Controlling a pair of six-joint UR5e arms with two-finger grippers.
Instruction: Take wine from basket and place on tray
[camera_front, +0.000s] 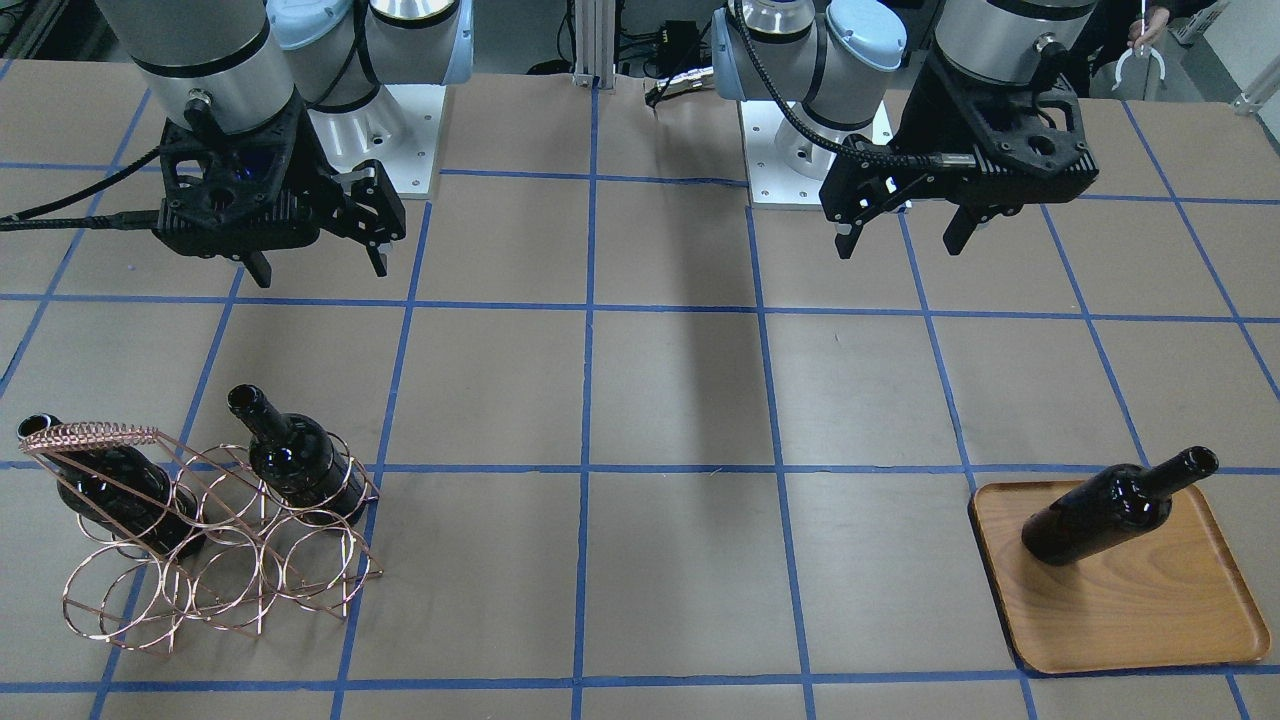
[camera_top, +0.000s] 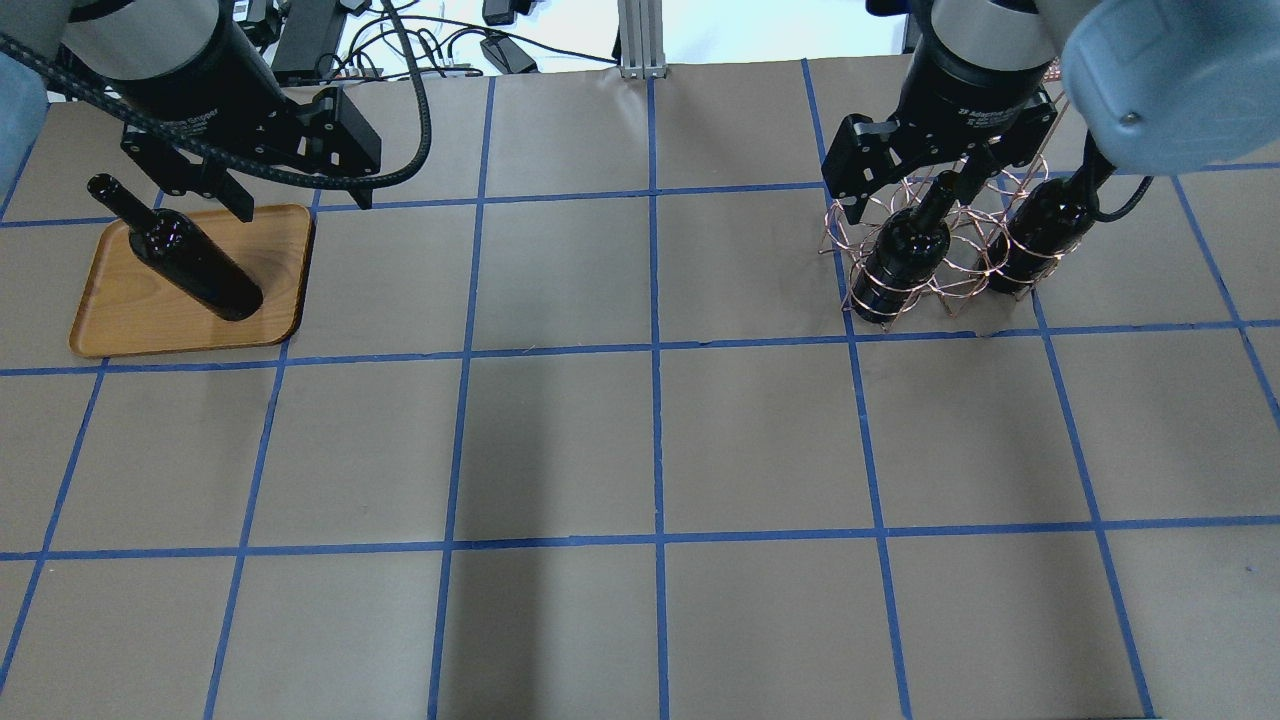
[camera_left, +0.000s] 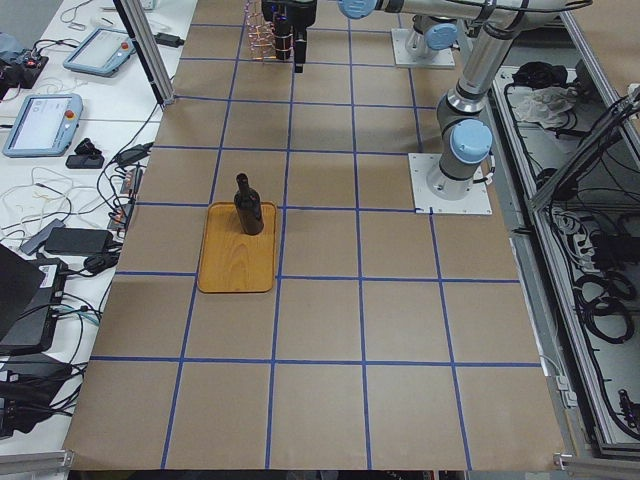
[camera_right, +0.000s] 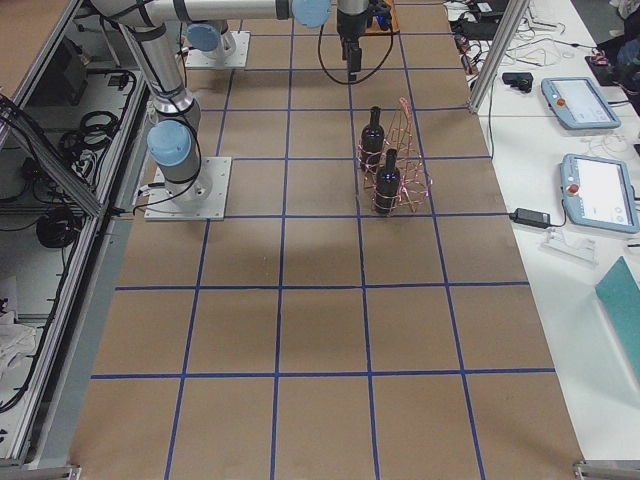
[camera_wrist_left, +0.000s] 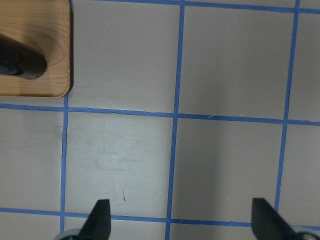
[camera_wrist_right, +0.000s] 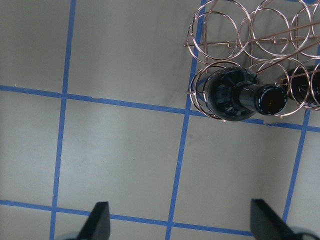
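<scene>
One black wine bottle (camera_front: 1118, 508) already on the wooden tray (camera_front: 1150, 620), near one end of it and touched by nothing. Seems to be standing up, though hard to be sure from views this far away. So one part of the job looks done. Nothing else on the tray, with lots of bare wood left. Over at the other end of the table (camera_front: 660, 560), well apart from the tray, the copper wire basket (camera_front: 200, 570) with a second bottle (camera_front: 290, 455) and a third bottle (camera_front: 115, 490) in its rings, necks poking up. Other rings with nothing in them. If all the wine must go across, then two trips left, by the look of it. Left gripper (camera_front: 900, 245) up in the air near the tray, on the robot's side of it, jaws spread wide with nothing between them. Right gripper (camera_front: 320, 270) up in the air near the basket, not touching it, jaws also spread wide and holding nothing.
</scene>
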